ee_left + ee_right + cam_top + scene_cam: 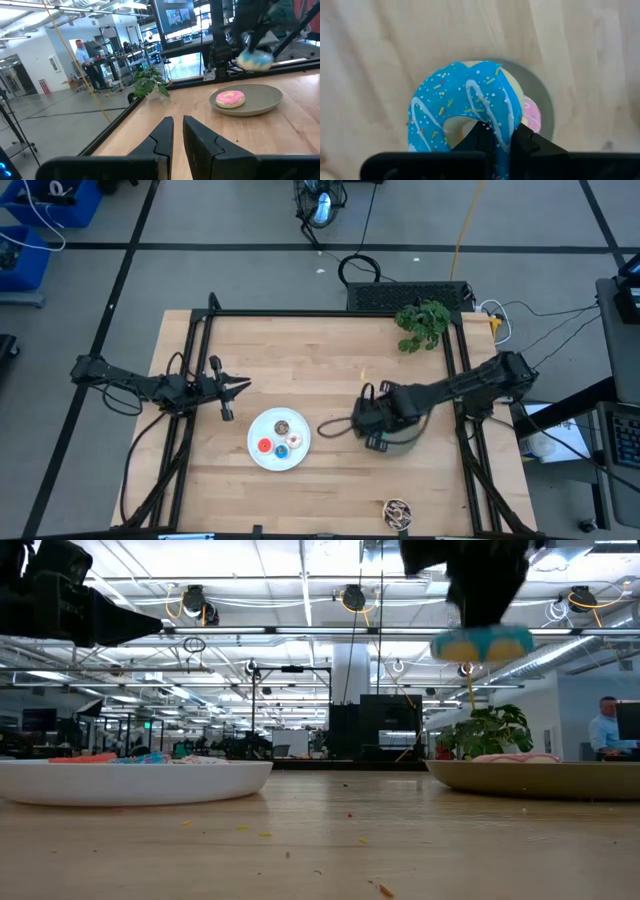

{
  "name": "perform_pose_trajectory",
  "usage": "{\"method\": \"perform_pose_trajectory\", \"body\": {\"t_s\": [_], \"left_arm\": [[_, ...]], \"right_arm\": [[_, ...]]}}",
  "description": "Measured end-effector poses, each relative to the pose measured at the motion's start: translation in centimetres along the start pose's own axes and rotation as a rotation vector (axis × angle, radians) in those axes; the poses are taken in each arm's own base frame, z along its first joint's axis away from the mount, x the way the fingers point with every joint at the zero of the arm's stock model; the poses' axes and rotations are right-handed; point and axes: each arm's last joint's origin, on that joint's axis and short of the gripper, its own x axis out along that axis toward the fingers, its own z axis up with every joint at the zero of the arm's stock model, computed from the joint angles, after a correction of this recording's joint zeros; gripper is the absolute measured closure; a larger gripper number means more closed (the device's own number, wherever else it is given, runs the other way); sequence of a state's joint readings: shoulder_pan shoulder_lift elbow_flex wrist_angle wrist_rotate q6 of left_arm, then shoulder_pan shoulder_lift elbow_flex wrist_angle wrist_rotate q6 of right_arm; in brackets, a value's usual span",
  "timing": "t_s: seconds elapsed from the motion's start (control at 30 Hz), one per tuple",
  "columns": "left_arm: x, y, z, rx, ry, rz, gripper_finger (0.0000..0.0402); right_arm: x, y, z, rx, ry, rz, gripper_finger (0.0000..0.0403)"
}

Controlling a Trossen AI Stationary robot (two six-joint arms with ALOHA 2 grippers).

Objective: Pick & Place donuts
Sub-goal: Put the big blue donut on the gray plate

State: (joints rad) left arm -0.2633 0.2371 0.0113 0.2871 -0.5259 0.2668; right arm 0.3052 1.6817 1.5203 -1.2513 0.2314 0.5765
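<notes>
Two arms reach over the desk (pixel 330 350). The right gripper (pixel 502 137), jaws clenched on the blue sprinkled donut (pixel 465 107), hangs above the grey plate (pixel 262 97), where the pink donut (pixel 230 98) lies. The left gripper (pixel 177 132), jaws slightly open and empty, waits near the left edge.

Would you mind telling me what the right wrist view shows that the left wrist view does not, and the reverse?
Only the right wrist view shows the blue sprinkled donut up close, with its white icing lines and sprinkles, pinched through its ring by the right gripper directly above the grey plate.

Only the left wrist view shows the left gripper, slightly open and empty, the potted plant, and a person in the room beyond.

Both show the blue donut held over the grey plate, with the pink donut lying on that plate.
</notes>
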Motion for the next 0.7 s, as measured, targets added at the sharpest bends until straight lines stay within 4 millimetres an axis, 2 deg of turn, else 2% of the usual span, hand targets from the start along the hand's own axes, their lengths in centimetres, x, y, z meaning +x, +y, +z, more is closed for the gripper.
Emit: {"method": "perform_pose_trajectory", "body": {"t_s": [0.1,0.2,0.27,0.37,0.7], "left_arm": [[0.0,0.0,0.0,0.001,0.002,-0.001,0.0353],[0.0,0.0,-0.1,0.003,0.006,-0.002,0.0353],[0.0,0.0,-0.1,0.003,0.006,-0.001,0.0353],[0.0,0.0,-0.1,0.005,0.009,-0.002,0.0353],[0.0,0.0,-0.1,0.007,0.013,-0.003,0.0353]], "right_arm": [[3.0,-1.0,0.0,0.015,0.061,0.038,0.0389],[5.9,-1.2,-0.1,-0.005,0.083,0.187,0.0389],[7.3,-1.0,-0.3,-0.014,0.080,0.281,0.0389],[9.2,-1.1,-0.8,-0.003,0.077,0.329,0.0389],[11.1,-1.1,-1.7,0.019,0.065,0.386,0.0389]]}}
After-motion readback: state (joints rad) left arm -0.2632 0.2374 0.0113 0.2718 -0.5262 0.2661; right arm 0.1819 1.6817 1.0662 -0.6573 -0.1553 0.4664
